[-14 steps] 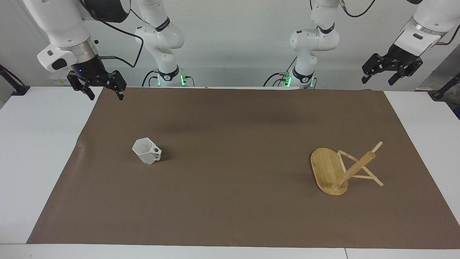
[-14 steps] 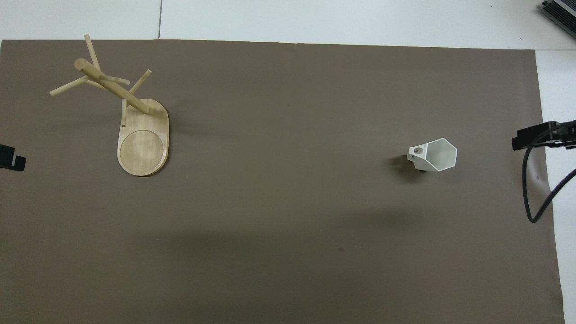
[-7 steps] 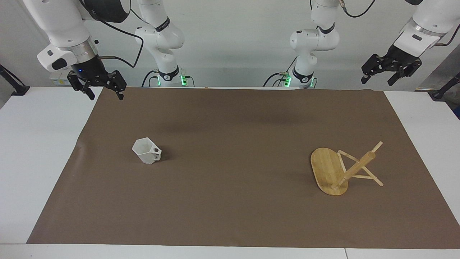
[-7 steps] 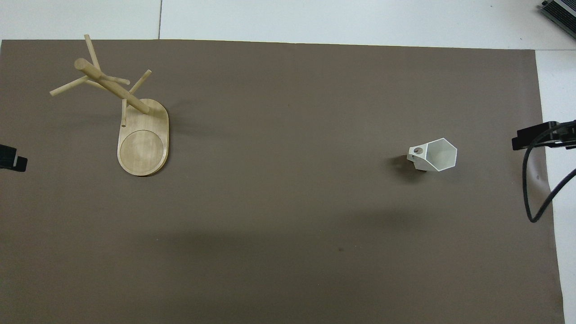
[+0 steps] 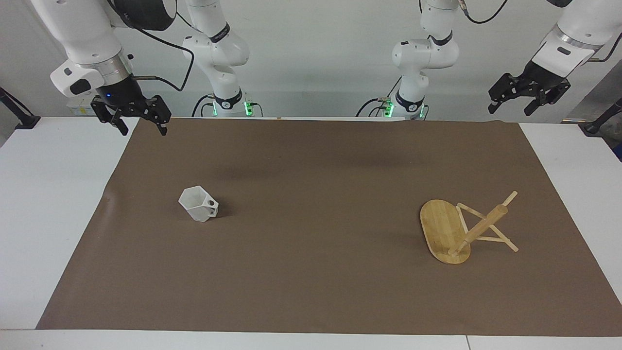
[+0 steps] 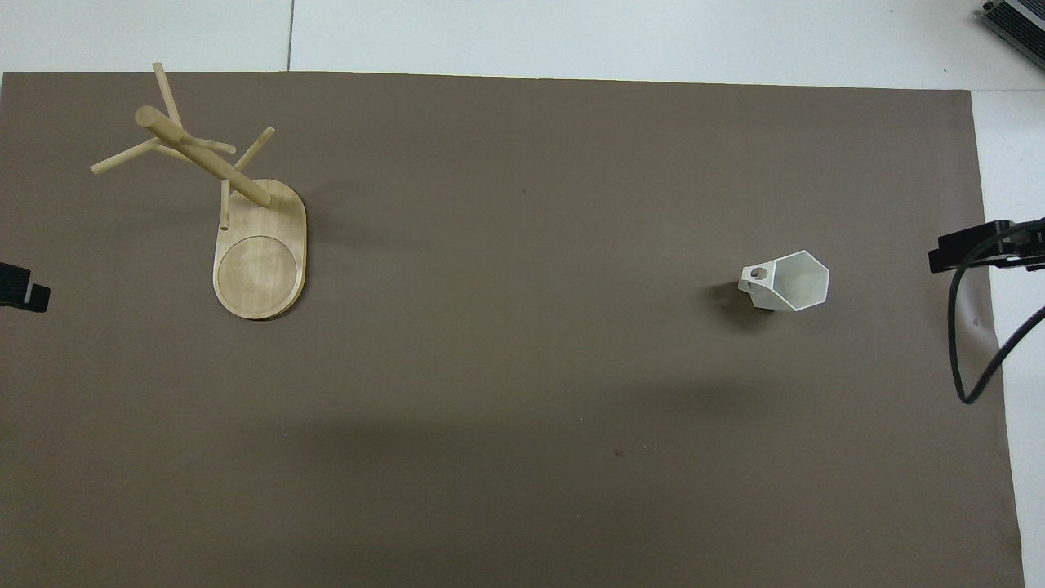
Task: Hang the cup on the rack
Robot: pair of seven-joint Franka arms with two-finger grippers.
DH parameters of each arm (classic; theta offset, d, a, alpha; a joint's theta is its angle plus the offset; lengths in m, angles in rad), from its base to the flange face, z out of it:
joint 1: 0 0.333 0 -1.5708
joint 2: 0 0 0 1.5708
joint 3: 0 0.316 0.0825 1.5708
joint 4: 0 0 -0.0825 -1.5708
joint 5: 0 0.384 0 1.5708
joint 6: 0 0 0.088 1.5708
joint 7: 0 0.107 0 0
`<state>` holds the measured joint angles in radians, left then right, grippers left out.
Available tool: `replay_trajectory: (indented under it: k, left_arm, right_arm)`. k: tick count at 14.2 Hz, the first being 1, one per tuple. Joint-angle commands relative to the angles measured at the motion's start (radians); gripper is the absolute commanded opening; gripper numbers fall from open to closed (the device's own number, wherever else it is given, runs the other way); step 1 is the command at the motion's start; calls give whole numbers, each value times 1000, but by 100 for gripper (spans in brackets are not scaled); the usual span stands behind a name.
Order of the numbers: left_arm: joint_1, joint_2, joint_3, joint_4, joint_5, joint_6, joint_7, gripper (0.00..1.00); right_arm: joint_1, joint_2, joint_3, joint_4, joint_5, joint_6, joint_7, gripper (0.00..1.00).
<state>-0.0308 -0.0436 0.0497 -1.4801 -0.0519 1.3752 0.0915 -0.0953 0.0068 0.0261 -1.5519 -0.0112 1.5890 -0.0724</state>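
The white faceted cup [image 5: 198,204] stands on the brown mat toward the right arm's end of the table, hexagonal rim up; it also shows in the overhead view [image 6: 787,281], its pierced handle pointing toward the table's middle. The bamboo rack [image 5: 465,230] stands toward the left arm's end, with the post at the end of its oval base [image 6: 260,261] farther from the robots. My right gripper [image 5: 142,125] hangs open and empty over the mat's side edge at its own end of the table. My left gripper [image 5: 510,108] hangs open and empty above the table's edge near its base. Both are far from the cup and the rack.
The brown mat [image 5: 311,272] covers most of the white table [image 5: 53,204]. A black cable [image 6: 967,359] droops by the right gripper's fingertip [image 6: 967,247] at the mat's edge. The left gripper's fingertip [image 6: 23,287] shows at the overhead view's edge.
The left gripper has not moved. The right gripper, the cup and the rack have not moved.
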Motion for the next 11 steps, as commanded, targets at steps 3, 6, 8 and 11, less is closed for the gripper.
replay_trajectory:
  k: [3,6,8,11]
  left_arm:
    - [2,-29,-5,-32,17,2,4,100]
    - [3,-29,-5,-34,17,7,5,100]
    - [9,-35,-5,-40,17,7,5,100]
    - [9,-36,-5,-46,17,8,7,100]
  right_arm:
    - [2,-36,0,-85,23,107,-4,100]
    - [5,-36,0,-173,25,198,-7,100]
    - [5,-34,0,-244,25,271,-7,100]
    - [3,-4,0,-324,25,386,-24,100]
